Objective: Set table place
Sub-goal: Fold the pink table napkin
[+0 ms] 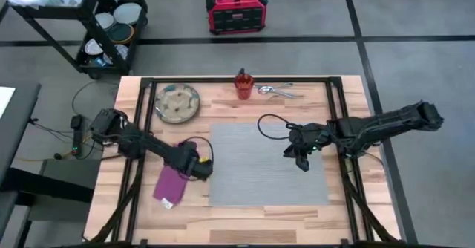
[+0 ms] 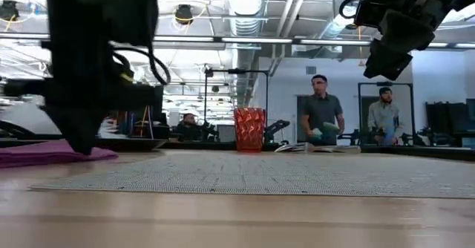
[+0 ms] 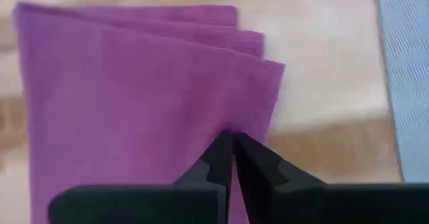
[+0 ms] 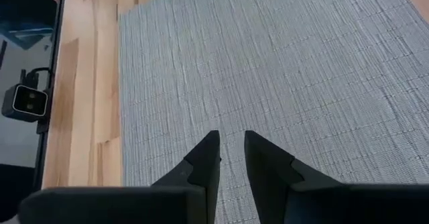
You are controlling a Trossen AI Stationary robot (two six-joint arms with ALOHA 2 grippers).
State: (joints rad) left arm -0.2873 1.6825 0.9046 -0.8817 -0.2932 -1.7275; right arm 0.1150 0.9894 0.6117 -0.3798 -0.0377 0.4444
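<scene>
One folded magenta cloth napkin (image 3: 134, 96), pinched by left claw (image 3: 232, 140), beside woven mat (image 1: 269, 162)

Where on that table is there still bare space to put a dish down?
The grey mat is mostly bare, apart from its right part under the right gripper. Bare wood runs along the near edge of the table. It is crowded at the far edge: plate, cup, cutlery. The left gripper is at the napkin.

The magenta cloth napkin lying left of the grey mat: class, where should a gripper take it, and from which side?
Grip the folded magenta cloth napkin at its stepped layered edge, from above. It lies flat on the wooden table, so only a raised edge can be pinched; the left gripper sits there.
</scene>
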